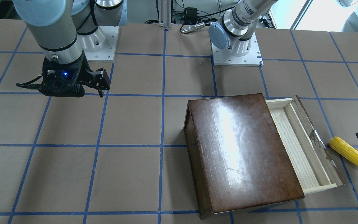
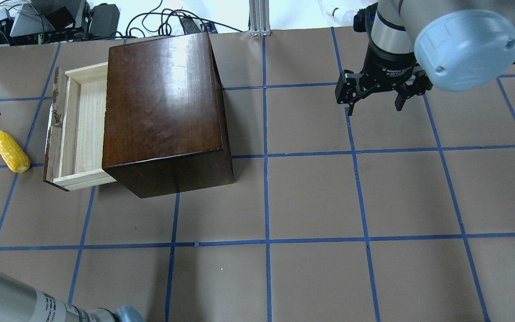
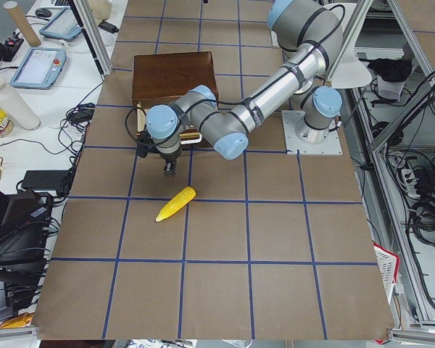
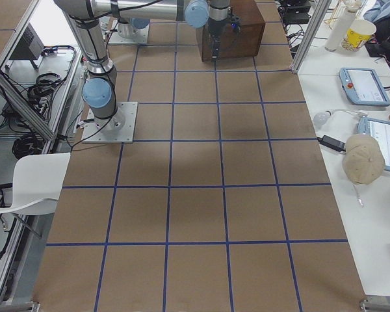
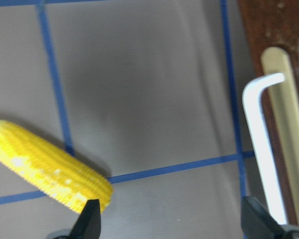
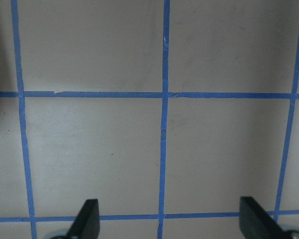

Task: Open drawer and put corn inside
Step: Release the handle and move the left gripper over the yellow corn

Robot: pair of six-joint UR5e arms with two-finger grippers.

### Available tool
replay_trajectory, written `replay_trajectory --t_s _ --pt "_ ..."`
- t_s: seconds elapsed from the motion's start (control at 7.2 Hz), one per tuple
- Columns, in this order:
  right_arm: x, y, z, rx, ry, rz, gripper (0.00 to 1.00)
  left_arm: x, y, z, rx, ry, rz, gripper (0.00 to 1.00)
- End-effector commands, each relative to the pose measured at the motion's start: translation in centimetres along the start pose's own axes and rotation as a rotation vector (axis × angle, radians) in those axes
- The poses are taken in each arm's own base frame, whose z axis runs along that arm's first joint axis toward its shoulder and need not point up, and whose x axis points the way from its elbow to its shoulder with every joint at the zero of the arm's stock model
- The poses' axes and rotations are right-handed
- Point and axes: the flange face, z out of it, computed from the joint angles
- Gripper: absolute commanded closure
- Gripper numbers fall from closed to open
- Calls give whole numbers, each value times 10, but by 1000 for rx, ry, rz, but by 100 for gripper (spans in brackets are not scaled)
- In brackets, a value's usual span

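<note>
— How far along are we?

— We judge the first half done. The drawer (image 1: 297,146) stands pulled out of the box (image 1: 244,149) and its tray is bare. The corn (image 1: 351,154) is not inside yet. It lies on the table (image 1: 129,124), below our left gripper (image 5: 172,226) and off to one side, with the drawer's front on the gripper's other side.

— Are we holding anything?

— No. The left gripper's jaws are spread wide with nothing between them, and the corn's blunt end shows beside one fingertip. Our right gripper (image 2: 376,96) is also spread and empty, with box and corn well apart from it.

— What are we handling?

— The cob is bright yellow, tapered and bumpy, and round enough that we think it could roll. The tray is pale raw wood, long and shallow, with a chipped dark front. The box is glossy brown.

— What is left?

— We grasp the corn, lift it over the front panel and lay it lengthwise.
</note>
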Motion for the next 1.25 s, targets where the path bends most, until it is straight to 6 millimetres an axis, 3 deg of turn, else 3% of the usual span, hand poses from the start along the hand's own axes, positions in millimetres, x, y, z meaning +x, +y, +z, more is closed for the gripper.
replay_trajectory --t_s 0.0,0.14,0.56,1.11 --pt "0 0 0 -2 -1 0 0 -11 -1 13 -5 -39 -190 0" --pt "0 0 -1 1 -1 0 0 -12 -1 25 -19 -27 -333 0" --pt "0 0 0 -2 -1 0 0 -21 -4 66 -77 -18 -455 0" --pt "0 0 0 0 -1 0 0 -36 -7 120 -147 -50 -503 1"
